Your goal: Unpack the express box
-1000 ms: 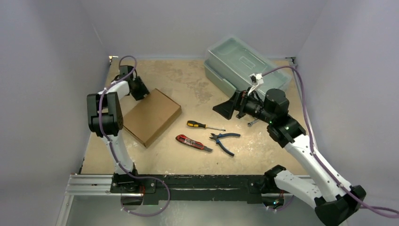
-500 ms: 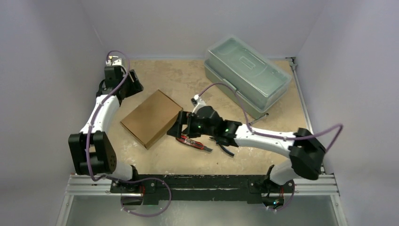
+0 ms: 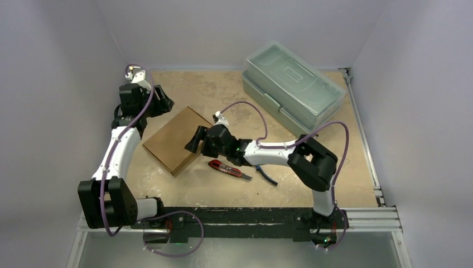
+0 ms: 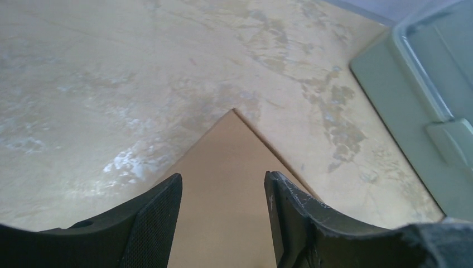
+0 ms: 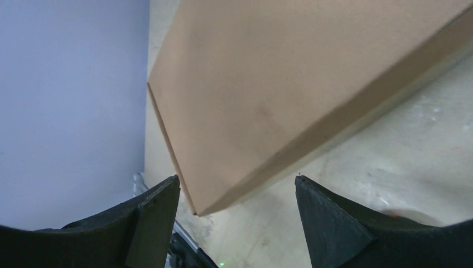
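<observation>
The express box (image 3: 177, 139) is a flat brown cardboard box, shut, lying on the table left of centre. My left gripper (image 3: 165, 106) is open and empty, high above the table by the box's far corner. In the left wrist view the gripper (image 4: 223, 177) has the box's lid (image 4: 226, 162) between its fingers without touching it. My right gripper (image 3: 193, 142) is open and empty, low at the box's right edge. In the right wrist view the gripper (image 5: 237, 180) faces the box's long side (image 5: 290, 84), with the near corner between its fingers.
A translucent grey-green plastic toolbox (image 3: 293, 89) stands at the back right and shows in the left wrist view (image 4: 424, 111). A red utility knife (image 3: 228, 169) and blue-handled pliers (image 3: 269, 177) lie by the right forearm. Grey walls enclose the table.
My right arm has swung from near the toolbox leftward across the tools to the box's right edge. My left arm has changed posture, its gripper staying by the box's far corner.
</observation>
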`<action>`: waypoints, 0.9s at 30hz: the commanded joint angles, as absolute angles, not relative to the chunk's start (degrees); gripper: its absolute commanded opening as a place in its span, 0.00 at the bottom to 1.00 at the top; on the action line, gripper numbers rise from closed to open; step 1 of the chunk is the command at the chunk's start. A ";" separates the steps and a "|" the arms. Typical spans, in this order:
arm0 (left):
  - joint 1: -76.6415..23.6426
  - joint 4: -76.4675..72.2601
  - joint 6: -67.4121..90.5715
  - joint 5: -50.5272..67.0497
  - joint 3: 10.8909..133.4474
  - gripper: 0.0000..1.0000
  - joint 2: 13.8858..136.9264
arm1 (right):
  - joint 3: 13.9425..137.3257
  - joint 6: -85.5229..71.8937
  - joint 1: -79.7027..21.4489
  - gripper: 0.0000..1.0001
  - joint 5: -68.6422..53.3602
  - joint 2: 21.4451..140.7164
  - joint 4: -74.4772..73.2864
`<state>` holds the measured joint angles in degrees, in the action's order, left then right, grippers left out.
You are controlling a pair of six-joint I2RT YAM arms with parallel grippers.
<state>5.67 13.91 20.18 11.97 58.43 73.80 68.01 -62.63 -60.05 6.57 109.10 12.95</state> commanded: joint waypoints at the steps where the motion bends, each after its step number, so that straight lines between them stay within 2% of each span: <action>1: 5.02 8.36 20.93 21.96 56.97 0.56 72.00 | 72.31 -66.53 -60.12 0.77 9.60 111.01 14.72; 4: 4.37 7.65 20.65 25.17 56.98 0.56 72.24 | 74.53 -67.49 -59.59 0.76 12.03 112.96 12.73; 9: 2.61 9.23 19.05 23.74 57.63 0.56 71.68 | 79.51 -67.63 -57.84 0.73 13.58 117.35 9.92; 10: 2.30 9.22 18.81 23.04 57.50 0.56 71.64 | 80.58 -67.36 -57.03 0.70 13.07 118.34 9.14; 13: 2.02 10.10 18.67 21.69 58.01 0.55 72.71 | 82.20 -64.89 -53.58 0.52 9.19 120.42 10.50; 15: 2.10 11.37 18.58 21.41 58.94 0.50 74.11 | 83.53 -62.57 -50.67 0.47 6.42 121.99 11.50; 17: 2.38 11.92 18.50 19.94 59.36 0.49 75.18 | 87.03 -58.43 -47.75 0.47 3.33 124.00 9.76; 22: 6.88 11.05 21.01 19.72 59.06 0.52 77.79 | 102.56 -43.82 -43.14 0.49 -3.07 129.50 -5.99; 24: 8.51 11.46 21.85 19.02 59.24 0.55 79.53 | 104.70 -39.53 -43.02 0.53 -3.78 129.31 -10.01; 27: 11.63 10.87 24.97 19.97 58.58 0.57 82.30 | 100.37 -35.59 -43.13 0.64 -4.98 125.34 -9.05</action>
<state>8.36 12.05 21.34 19.88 57.41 79.66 101.78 -46.00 -41.41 -1.10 130.39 -2.96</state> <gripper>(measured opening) 0.556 0.584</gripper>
